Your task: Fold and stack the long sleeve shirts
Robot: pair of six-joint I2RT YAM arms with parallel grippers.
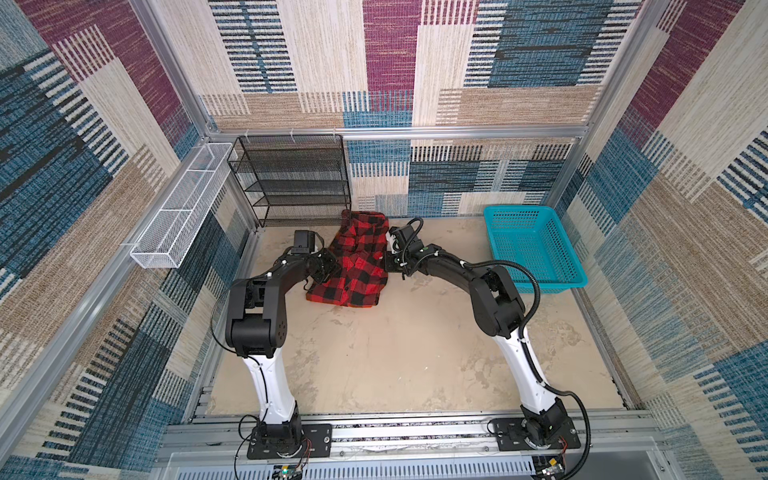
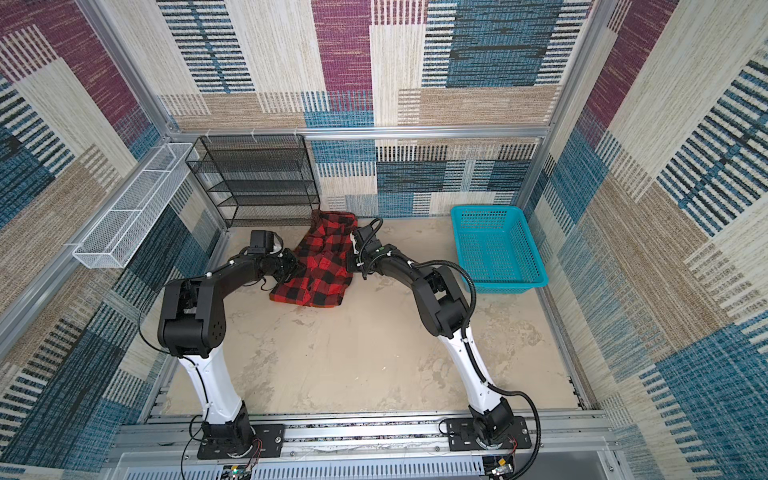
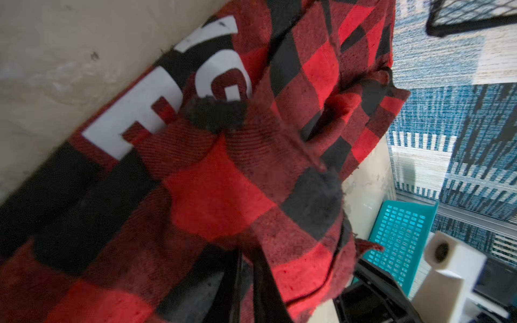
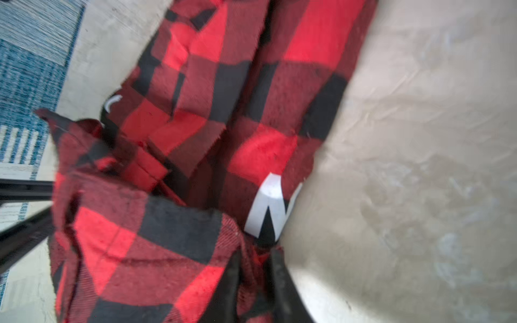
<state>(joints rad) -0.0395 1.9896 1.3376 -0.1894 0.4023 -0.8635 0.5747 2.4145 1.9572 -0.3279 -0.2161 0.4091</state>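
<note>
Just in front of the black mesh rack (image 1: 291,183), off its right-hand foot: the red-and-black check shirt (image 1: 353,266), bunched into a long rumpled heap on the beige tabletop (image 1: 395,353). Far end close to the rack's base, near end spread wider, away from the rack.

At the heap's rack-side edge in a top view: the left gripper (image 1: 328,268). At the edge turned away from the rack: the right gripper (image 1: 388,264).

From the left wrist: dark fingers (image 3: 236,288) set narrow, a fold of flannel pinched between them, white block lettering (image 3: 140,123) flat on the cloth beyond. From the right wrist: fingers (image 4: 282,282) likewise close together, cloth bunched in the gap, more white lettering just past the tips.

Well to the right of the rack: a teal plastic basket (image 1: 532,249). Left of the rack, mounted along the side wall: a white wire tray (image 1: 178,208).
</note>
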